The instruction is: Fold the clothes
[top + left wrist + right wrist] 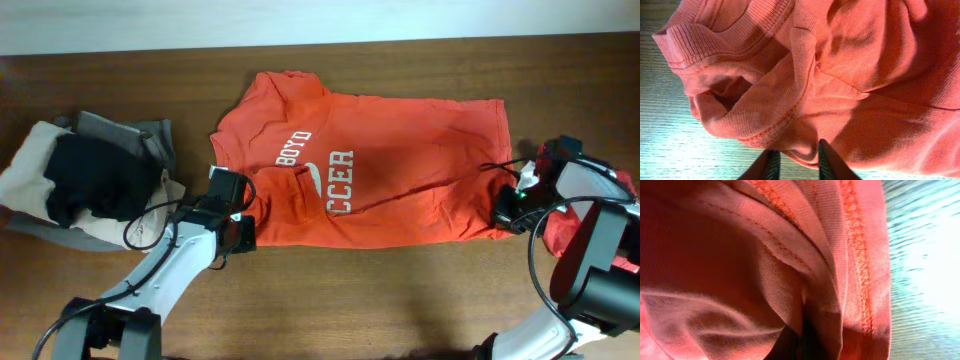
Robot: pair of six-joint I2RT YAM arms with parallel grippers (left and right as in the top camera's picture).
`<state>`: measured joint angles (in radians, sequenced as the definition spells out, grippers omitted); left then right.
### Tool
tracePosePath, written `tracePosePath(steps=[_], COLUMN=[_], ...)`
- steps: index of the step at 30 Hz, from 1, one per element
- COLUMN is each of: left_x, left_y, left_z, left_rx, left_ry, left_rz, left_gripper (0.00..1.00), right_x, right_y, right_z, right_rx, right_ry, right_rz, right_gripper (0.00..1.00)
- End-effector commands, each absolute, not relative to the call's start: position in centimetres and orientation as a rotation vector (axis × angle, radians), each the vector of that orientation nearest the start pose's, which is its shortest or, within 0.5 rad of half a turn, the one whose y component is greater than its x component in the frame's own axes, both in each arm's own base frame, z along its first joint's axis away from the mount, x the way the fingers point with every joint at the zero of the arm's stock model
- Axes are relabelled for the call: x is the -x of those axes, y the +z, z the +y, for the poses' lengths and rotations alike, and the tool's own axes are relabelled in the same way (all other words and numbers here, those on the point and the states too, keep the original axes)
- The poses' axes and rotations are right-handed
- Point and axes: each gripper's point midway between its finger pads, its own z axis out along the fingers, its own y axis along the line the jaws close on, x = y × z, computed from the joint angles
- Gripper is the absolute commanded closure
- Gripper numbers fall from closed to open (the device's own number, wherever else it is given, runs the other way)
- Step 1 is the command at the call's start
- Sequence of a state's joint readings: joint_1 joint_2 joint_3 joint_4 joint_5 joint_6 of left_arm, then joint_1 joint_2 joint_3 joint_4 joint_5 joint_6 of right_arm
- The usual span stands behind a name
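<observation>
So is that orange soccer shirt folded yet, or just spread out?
Partly folded. The T-shirt lies mostly flat on the table, but a flap is turned over it, hiding the start of its white lettering.

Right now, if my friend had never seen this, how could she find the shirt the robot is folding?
Look at the middle of the brown wooden table: an orange-red T-shirt lies spread out there. It is the only cloth with white letters, unlike the beige, grey and black pile on the left and the red cloth at the right edge.
</observation>
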<state>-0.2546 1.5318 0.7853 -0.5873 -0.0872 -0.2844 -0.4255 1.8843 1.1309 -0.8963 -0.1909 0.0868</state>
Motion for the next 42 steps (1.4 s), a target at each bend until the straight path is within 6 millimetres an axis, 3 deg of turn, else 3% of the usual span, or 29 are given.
tracePosePath(steps=[1,6,8,11,14,23,27,30,36,42], left_x=[-27.9,-27.8,-27.9,-27.9,-28.5,-30.1,-31.5,-32.3,-33.9,-34.8], left_y=[1.3,1.3,1.3,1.3,1.9,4.4,6.8,7.6,5.9,1.5], left_z=[-5.3,-4.2,-3.7,-3.4,-4.7,-6.1,-6.7,-7.8,-8.9,-9.1], left_rx=[0.066,0.118,0.145,0.165,0.009,-0.076,-0.132,-0.190,-0.305,-0.419], left_ry=[0.064,0.074,0.078,0.070,-0.020,-0.109,-0.137,-0.208,-0.252,-0.239], left_rz=[2.903,2.912,2.912,2.913,2.911,2.876,2.815,2.770,2.740,2.786], left_gripper=[0.81,0.93,0.96,0.99,0.99,0.80,0.64,0.53,0.50,0.50], right_x=[-26.8,-25.2,-25.5,-26.0,-26.3,-26.1,-25.9,-26.0,-26.2,-26.1], right_y=[-1.1,0.0,-0.1,-0.3,-0.3,-0.2,-0.2,-0.1,-0.1,-0.1], right_z=[-13.0,-15.2,-14.8,-13.7,-13.0,-12.1,-11.8,-11.4,-11.1,-11.1], right_rx=[-0.947,-1.156,-1.158,-1.167,-1.168,-1.182,-1.187,-1.192,-1.194,-1.195], right_ry=[-0.030,-0.293,-0.249,-0.126,-0.053,0.017,0.035,0.078,0.106,0.108], right_rz=[3.132,3.098,3.095,3.096,3.094,3.112,3.121,3.120,3.116,3.118], right_gripper=[0.96,0.92,0.86,0.85,0.85,0.82,0.79,0.74,0.68,0.68])
